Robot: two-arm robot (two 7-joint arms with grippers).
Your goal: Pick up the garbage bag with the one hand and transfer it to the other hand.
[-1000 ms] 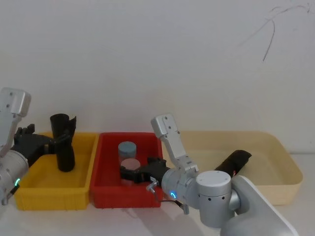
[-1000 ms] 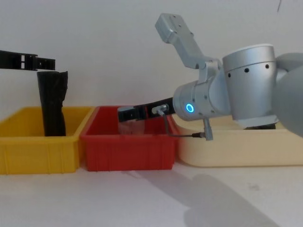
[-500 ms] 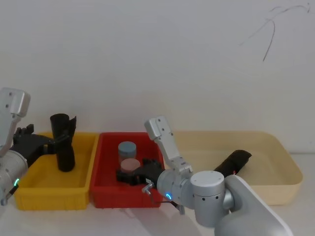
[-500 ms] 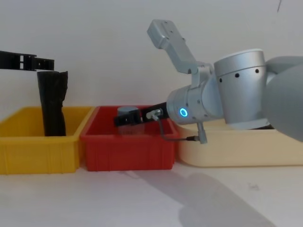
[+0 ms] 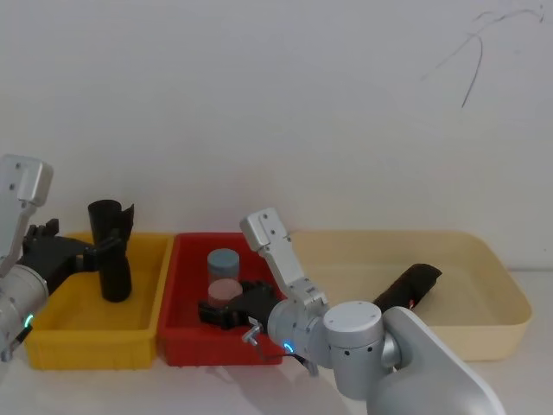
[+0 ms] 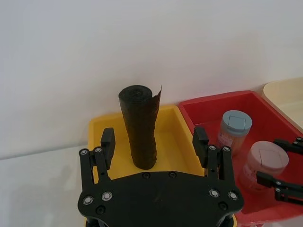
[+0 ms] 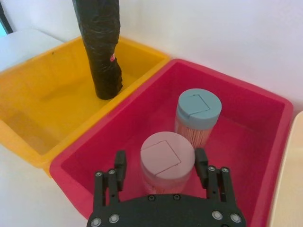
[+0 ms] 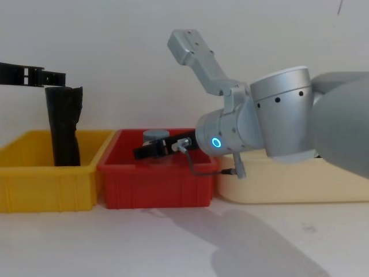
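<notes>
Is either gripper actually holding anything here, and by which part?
Nothing is held. The open left gripper flanks the upright black garbage bag roll without touching; the open right gripper straddles the pink-lidded jar.

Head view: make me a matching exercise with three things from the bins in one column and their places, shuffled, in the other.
Things:
1. upright black roll
2. pink-lidded jar
3. leaning black roll

Places:
A. cream tray
B. yellow bin
C. red bin, between the open fingers of the right hand

Pairs: 1-B, 2-C, 3-A.
</notes>
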